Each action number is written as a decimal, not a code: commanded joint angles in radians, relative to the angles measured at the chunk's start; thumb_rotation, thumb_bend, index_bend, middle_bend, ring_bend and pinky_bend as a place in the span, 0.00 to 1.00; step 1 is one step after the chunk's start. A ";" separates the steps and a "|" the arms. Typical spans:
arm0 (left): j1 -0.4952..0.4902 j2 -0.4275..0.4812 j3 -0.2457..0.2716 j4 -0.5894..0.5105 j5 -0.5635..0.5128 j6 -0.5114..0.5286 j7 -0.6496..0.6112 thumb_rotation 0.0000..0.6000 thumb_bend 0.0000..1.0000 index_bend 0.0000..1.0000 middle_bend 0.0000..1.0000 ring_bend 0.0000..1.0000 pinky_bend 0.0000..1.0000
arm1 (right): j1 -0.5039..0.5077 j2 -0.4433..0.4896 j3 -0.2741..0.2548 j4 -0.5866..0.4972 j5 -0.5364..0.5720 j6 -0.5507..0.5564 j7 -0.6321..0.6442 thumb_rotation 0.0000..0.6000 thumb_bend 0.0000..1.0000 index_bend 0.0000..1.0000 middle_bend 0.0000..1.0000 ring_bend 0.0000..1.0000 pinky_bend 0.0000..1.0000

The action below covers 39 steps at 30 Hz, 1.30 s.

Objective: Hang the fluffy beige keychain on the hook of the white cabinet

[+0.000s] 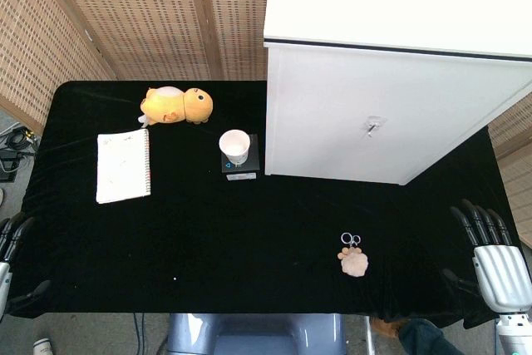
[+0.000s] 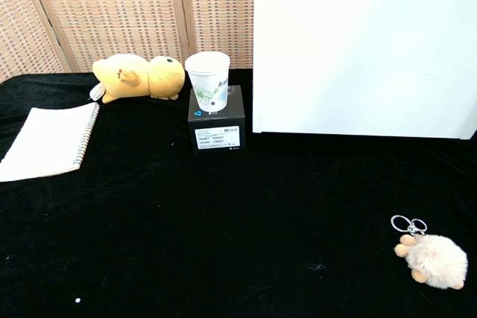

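The fluffy beige keychain lies on the black table with its metal rings pointing toward the cabinet; in the chest view the keychain is at the lower right. The white cabinet stands at the back right, with a small hook on its front face. My right hand hovers at the table's right edge, fingers spread and holding nothing, well to the right of the keychain. My left hand shows at the far left edge, fingers apart and empty. Neither hand appears in the chest view.
A white paper cup stands on a small black box left of the cabinet. A yellow plush toy lies at the back, and a spiral notebook lies on the left.
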 commanded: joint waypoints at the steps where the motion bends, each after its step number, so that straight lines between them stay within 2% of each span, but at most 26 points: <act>1: 0.000 0.000 0.000 0.001 -0.001 -0.001 -0.002 1.00 0.00 0.00 0.00 0.00 0.00 | -0.001 -0.001 -0.001 0.000 -0.001 -0.001 -0.002 1.00 0.00 0.00 0.00 0.00 0.00; 5: -0.002 0.000 -0.003 0.001 -0.004 -0.004 0.000 1.00 0.00 0.00 0.00 0.00 0.00 | 0.003 -0.004 -0.004 0.002 0.003 -0.015 -0.012 1.00 0.00 0.00 0.00 0.00 0.00; 6: -0.003 0.000 -0.004 0.001 -0.008 -0.006 0.000 1.00 0.00 0.00 0.00 0.00 0.00 | 0.007 -0.008 -0.002 0.006 0.006 -0.020 -0.019 1.00 0.00 0.00 0.04 0.02 0.00; 7: -0.005 -0.002 -0.006 0.000 -0.014 -0.010 0.001 1.00 0.00 0.00 0.00 0.00 0.00 | 0.015 -0.016 0.004 0.012 0.009 -0.027 -0.029 1.00 0.00 0.00 0.16 0.12 0.00; 8: -0.005 -0.003 -0.007 0.000 -0.016 -0.012 0.002 1.00 0.00 0.00 0.00 0.00 0.00 | 0.018 -0.022 0.007 0.015 0.010 -0.030 -0.034 1.00 0.00 0.00 0.32 0.27 0.05; 9: -0.007 -0.004 -0.007 0.000 -0.021 -0.018 0.002 1.00 0.00 0.00 0.00 0.00 0.00 | 0.033 -0.037 0.019 0.027 0.009 -0.039 -0.046 1.00 0.00 0.01 0.44 0.40 0.14; 10: -0.010 -0.006 -0.009 -0.001 -0.026 -0.024 0.006 1.00 0.00 0.00 0.00 0.00 0.00 | 0.053 -0.058 0.033 0.050 0.010 -0.053 -0.063 1.00 0.00 0.03 0.59 0.56 0.32; 11: -0.012 -0.007 -0.011 -0.001 -0.029 -0.027 0.010 1.00 0.00 0.00 0.00 0.00 0.00 | 0.066 -0.072 0.039 0.067 0.011 -0.067 -0.072 1.00 0.00 0.06 0.68 0.67 0.55; 13: -0.015 -0.011 -0.015 -0.002 -0.037 -0.031 0.018 1.00 0.00 0.00 0.00 0.00 0.00 | 0.100 -0.086 0.047 0.088 0.015 -0.115 -0.090 1.00 0.00 0.11 0.79 0.77 0.82; 14: -0.018 -0.014 -0.019 -0.004 -0.045 -0.037 0.025 1.00 0.00 0.00 0.00 0.00 0.00 | 0.132 -0.094 0.056 0.101 0.016 -0.157 -0.102 1.00 0.00 0.15 0.83 0.82 0.91; 16: -0.023 -0.020 -0.026 -0.006 -0.061 -0.047 0.041 1.00 0.00 0.00 0.00 0.00 0.00 | 0.205 -0.102 0.064 0.103 0.035 -0.280 -0.092 1.00 0.00 0.22 0.89 0.88 0.99; 18: -0.028 -0.026 -0.032 -0.010 -0.075 -0.055 0.056 1.00 0.00 0.00 0.00 0.00 0.00 | 0.273 -0.096 0.078 0.080 0.083 -0.406 -0.044 1.00 0.02 0.29 0.93 0.92 1.00; 20: -0.031 -0.031 -0.036 -0.012 -0.087 -0.061 0.068 1.00 0.00 0.00 0.00 0.00 0.00 | 0.322 -0.104 0.096 0.089 0.121 -0.483 -0.033 1.00 0.08 0.37 0.95 0.95 1.00; 26: -0.045 -0.046 -0.052 -0.008 -0.127 -0.085 0.097 1.00 0.00 0.00 0.00 0.00 0.00 | 0.438 -0.179 0.135 0.134 0.300 -0.674 -0.098 1.00 0.24 0.46 0.96 0.96 1.00; 29: -0.054 -0.053 -0.059 -0.004 -0.144 -0.097 0.108 1.00 0.00 0.00 0.00 0.00 0.00 | 0.485 -0.217 0.145 0.140 0.429 -0.755 -0.130 1.00 0.30 0.51 0.97 0.97 1.00; 35: -0.064 -0.062 -0.064 -0.006 -0.161 -0.110 0.127 1.00 0.00 0.00 0.00 0.00 0.00 | 0.547 -0.299 0.125 0.168 0.590 -0.785 -0.241 1.00 0.43 0.54 0.97 0.97 1.00; 39: -0.068 -0.066 -0.065 -0.007 -0.169 -0.115 0.133 1.00 0.00 0.00 0.00 0.00 0.00 | 0.570 -0.337 0.114 0.179 0.649 -0.781 -0.277 1.00 0.49 0.55 0.97 0.97 1.00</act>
